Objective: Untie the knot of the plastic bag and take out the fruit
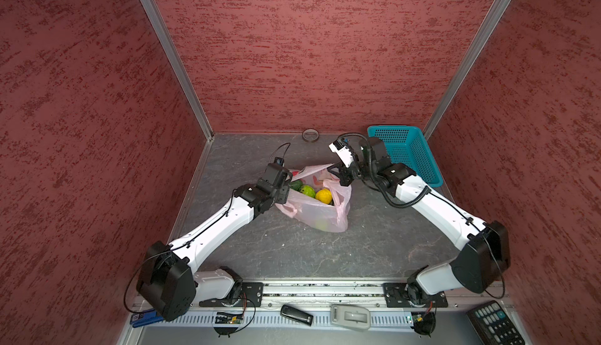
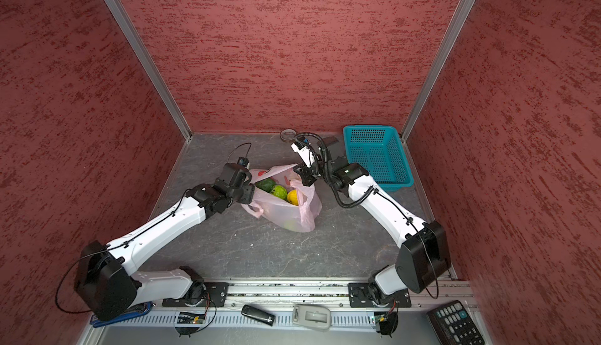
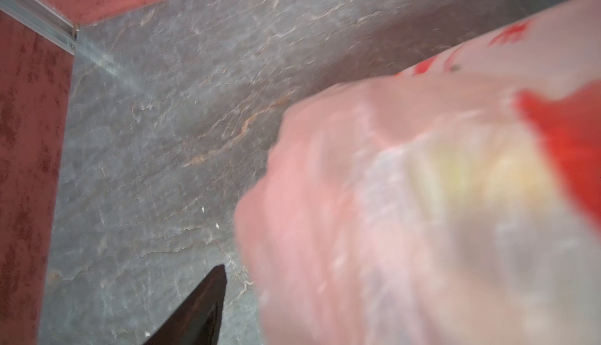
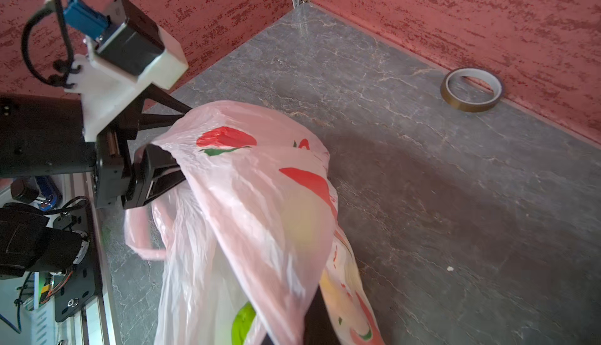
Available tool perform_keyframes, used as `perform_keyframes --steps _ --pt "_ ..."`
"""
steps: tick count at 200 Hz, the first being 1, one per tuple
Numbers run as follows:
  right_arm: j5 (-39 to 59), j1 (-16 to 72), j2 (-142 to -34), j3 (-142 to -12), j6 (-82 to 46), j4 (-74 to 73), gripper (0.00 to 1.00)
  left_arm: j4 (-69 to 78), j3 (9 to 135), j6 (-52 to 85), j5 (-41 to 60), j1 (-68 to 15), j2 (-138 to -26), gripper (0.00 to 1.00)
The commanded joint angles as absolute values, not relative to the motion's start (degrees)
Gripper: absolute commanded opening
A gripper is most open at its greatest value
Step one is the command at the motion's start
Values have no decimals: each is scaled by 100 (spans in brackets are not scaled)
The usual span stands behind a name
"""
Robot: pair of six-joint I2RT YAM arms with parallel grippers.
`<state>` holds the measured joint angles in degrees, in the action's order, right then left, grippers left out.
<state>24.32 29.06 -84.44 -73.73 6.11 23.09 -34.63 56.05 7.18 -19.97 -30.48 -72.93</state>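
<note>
The pale pink plastic bag sits mid-floor with its mouth wide open. Its handle loops hang loose, and the knot is out of view. Fruit shows inside: a dark green one, a bright green one and a yellow one. My right gripper is shut on the bag's far rim and holds it up. My left gripper is at the near-left rim with its fingers apart. The film drapes between them. In the left wrist view the blurred bag hides one finger.
A teal perforated basket stands at the back right, just behind my right arm. A roll of tape lies against the back wall. Red walls close three sides. A remote and a calculator lie on the front rail.
</note>
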Motion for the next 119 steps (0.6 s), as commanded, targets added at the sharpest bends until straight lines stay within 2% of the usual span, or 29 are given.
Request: perform_keyframes --steps 1,16,22,38,56,89,107,119 --pt "2258 2754 -8175 -7339 624 2193 0 -3471 5551 693 -1861 -2795 -7112 59" --pt "2328 2752 -8183 -7302 579 2133 0 -3360 5662 636 -1846 -2795 -7131 61" --pt "2365 2751 -8174 -7291 562 2106 0 -3329 5717 614 -1846 -2793 -7164 66" --pt "2468 2751 -8148 -7230 534 1992 0 -3175 5804 530 -1884 -2823 -7264 89" --pt "2621 2752 -8136 -7207 528 1921 0 -2916 5899 374 -1947 -2857 -7406 98" --pt "2847 2752 -8130 -7199 568 1891 0 -2590 6208 72 -2072 -2843 -7831 98" --pt "2872 2751 -8135 -7174 596 1889 0 -2346 6326 -139 -1889 -2788 -8025 90" --pt "2870 2751 -8145 -7159 625 1901 0 -2314 6436 -218 -1803 -2716 -8201 81"
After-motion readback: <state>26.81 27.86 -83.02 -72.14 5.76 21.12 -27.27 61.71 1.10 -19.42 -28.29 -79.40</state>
